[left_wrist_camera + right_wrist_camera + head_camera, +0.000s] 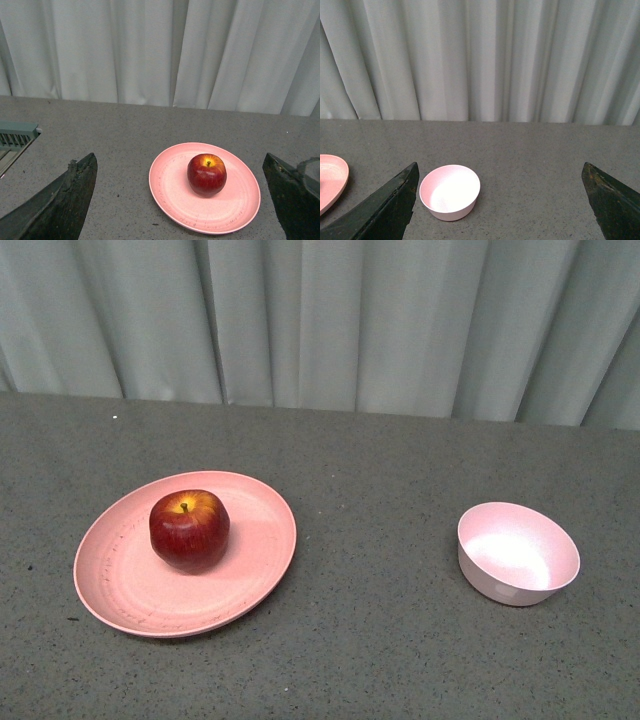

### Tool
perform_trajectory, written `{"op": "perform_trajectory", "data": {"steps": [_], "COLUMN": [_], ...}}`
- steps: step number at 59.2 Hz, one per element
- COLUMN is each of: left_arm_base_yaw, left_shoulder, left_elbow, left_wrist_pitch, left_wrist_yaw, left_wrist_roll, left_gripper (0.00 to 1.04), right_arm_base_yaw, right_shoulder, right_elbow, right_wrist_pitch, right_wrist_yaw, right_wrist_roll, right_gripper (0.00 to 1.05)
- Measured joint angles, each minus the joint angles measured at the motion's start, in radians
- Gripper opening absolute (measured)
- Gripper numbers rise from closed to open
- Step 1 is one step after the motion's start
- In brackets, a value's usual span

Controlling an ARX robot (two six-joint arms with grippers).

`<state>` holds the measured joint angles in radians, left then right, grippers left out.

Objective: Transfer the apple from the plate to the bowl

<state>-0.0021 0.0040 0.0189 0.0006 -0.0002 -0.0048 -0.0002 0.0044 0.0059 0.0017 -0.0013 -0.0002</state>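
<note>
A glossy dark-red apple [189,530] with a yellow patch at its stem sits upright on the wide salmon-pink plate [120,590] at the left of the grey table. The small pale pink bowl [518,553] stands empty at the right. Neither gripper shows in the front view. In the left wrist view the apple [207,174] and plate [170,195] lie ahead of my open left gripper [180,200], well apart from its fingers [75,195]. In the right wrist view the bowl [450,192] sits ahead near one finger [395,205] of my open, empty right gripper [500,200].
A pale pleated curtain [320,320] hangs behind the table's far edge. A grey-green ribbed fixture [15,137] shows at the table's side in the left wrist view. The plate's edge [330,182] shows in the right wrist view.
</note>
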Motion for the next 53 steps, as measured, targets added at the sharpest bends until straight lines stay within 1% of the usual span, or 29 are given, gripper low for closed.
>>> {"op": "perform_trajectory", "data": {"steps": [53], "left_arm_base_yaw": [0.000], "left_shoulder": [0.000], "left_elbow": [0.000], "left_wrist_pitch": [0.000], "left_wrist_yaw": [0.000], "left_wrist_roll": [0.000], "left_gripper": [0.98], "right_arm_base_yaw": [0.000], "right_shoulder": [0.000], "right_elbow": [0.000], "right_wrist_pitch": [0.000], "right_wrist_yaw": [0.000], "right_wrist_roll": [0.000], "right_gripper": [0.95]}}
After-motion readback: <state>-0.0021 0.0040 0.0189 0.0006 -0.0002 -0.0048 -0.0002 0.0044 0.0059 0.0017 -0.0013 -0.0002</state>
